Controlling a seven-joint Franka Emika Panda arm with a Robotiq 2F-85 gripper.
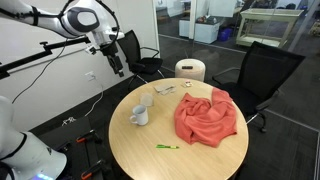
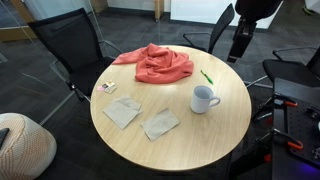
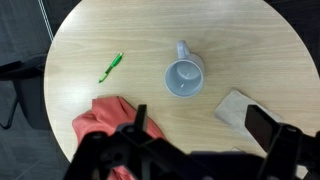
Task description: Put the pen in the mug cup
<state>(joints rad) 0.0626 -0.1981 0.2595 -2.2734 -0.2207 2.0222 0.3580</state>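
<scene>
Fingers [image 3: 262, 125] are spread wide apart with nothing between them, hanging well above the bench [image 3: 150, 25] and touching nothing. In both exterior views the arm sits high, off past the bench edge. Pen [image 3: 111, 67] lies flat on bare bench, outside the mug [image 3: 184, 76]. In the wrist view it is left of the mug and well apart from it, tilted diagonally. In an exterior view the pen [image 1: 167, 148] lies near the near edge, just below the cloth [image 1: 205, 115]. In an exterior view the pen [image 2: 207, 77] lies just beyond the mug [image 2: 204, 98], right of the cloth [image 2: 155, 62]. Mug is upright with its mouth up, handle toward the far side in the wrist view. Red-orange cloth is bunched up on the bench, near the pen but not touching it. Two flat grey napkins [image 2: 122, 111] [image 2: 160, 123] lie left of the mug. Black chairs [image 2: 75, 45] stand around the bench.
</scene>
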